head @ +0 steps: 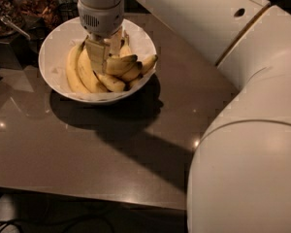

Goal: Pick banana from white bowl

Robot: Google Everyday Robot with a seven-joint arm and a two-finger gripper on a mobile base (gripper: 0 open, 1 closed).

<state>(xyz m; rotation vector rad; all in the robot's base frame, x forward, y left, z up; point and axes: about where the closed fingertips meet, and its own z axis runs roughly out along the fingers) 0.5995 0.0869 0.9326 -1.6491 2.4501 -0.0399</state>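
The white bowl [53,42] stands at the back left of the brown table and holds a bunch of several yellow bananas. My gripper [106,50] reaches straight down from above into the middle of the bunch. A plump curved banana [120,64] with a dark tip sticks out to the right from just under the gripper. More bananas [80,74] lie along the bowl's left side. The gripper's white wrist hides the back of the bunch.
The brown table [111,149] stretches in front of the bowl, with its front edge near the bottom. Dark containers with snacks [19,8] stand at the back left. My large white arm [252,130] fills the right side of the view.
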